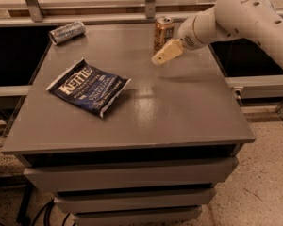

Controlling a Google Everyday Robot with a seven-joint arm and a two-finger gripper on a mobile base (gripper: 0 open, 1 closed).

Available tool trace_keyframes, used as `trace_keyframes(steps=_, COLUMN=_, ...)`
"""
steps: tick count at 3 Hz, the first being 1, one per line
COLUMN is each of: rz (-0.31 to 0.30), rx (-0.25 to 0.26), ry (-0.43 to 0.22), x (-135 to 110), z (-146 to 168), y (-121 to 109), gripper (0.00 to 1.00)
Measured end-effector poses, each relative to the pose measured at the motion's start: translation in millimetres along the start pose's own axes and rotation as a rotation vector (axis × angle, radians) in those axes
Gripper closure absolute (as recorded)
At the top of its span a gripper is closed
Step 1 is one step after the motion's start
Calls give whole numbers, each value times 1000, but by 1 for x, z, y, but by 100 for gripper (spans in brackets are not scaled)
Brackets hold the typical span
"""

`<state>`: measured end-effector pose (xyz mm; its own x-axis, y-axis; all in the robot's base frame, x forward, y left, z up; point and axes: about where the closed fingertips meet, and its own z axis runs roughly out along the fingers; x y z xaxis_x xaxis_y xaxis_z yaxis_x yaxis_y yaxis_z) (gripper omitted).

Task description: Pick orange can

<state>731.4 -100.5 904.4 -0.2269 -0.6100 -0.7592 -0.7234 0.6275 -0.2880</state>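
The orange can [163, 32] stands upright near the far edge of the grey table [179, 112], right of centre. It is copper-orange with a silver top. My gripper [161, 56] hangs on the white arm [245, 13] that reaches in from the right. It sits just in front of the can and slightly to its right, low over the table. Its cream finger [166, 53] points down and to the left. The can's lower right part is partly hidden by the gripper.
A silver-grey can [67, 32] lies on its side at the table's far left corner. A dark blue Kettle chip bag [88, 86] lies flat left of centre. A rail [108, 18] runs behind the table.
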Motion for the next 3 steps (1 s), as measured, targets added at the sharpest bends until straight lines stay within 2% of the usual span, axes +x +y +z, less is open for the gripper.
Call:
trace_keyframes(steps=1, rz=30, rx=18, ry=-54, x=4, z=3, y=-8, gripper=0)
trace_keyframes(steps=2, rz=64, rx=10, ry=-122, x=5, z=8, y=-15, gripper=0)
trace_keyframes(steps=3, rz=76, rx=-22, ry=-179, x=1, z=16, y=-19, gripper=0)
